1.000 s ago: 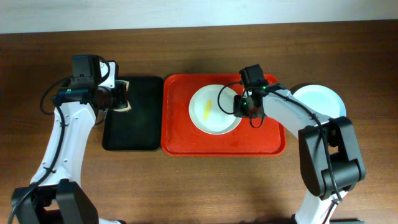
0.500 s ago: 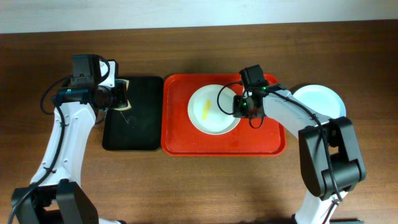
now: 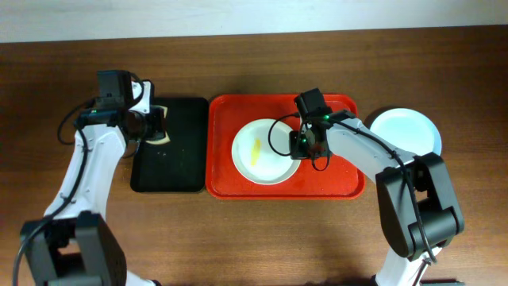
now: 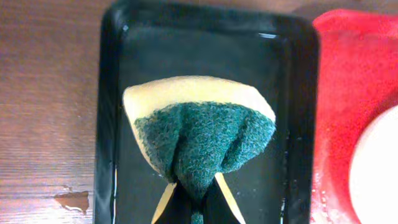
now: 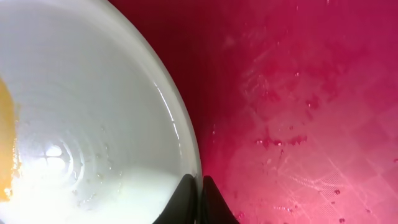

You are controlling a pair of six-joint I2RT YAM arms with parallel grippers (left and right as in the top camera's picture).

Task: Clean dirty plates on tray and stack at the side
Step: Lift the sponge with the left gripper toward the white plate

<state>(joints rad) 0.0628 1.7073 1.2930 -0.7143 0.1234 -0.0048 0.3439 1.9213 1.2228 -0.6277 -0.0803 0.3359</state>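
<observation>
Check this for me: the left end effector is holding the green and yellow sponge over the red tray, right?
Not quite. The left end effector does hold the green and yellow sponge, but over the black tray, not the red tray. The left wrist view shows this.

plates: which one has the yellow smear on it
The white plate lying on the red tray: a yellow streak crosses its middle. The pale blue plate off to the right of the tray looks clean.
</observation>
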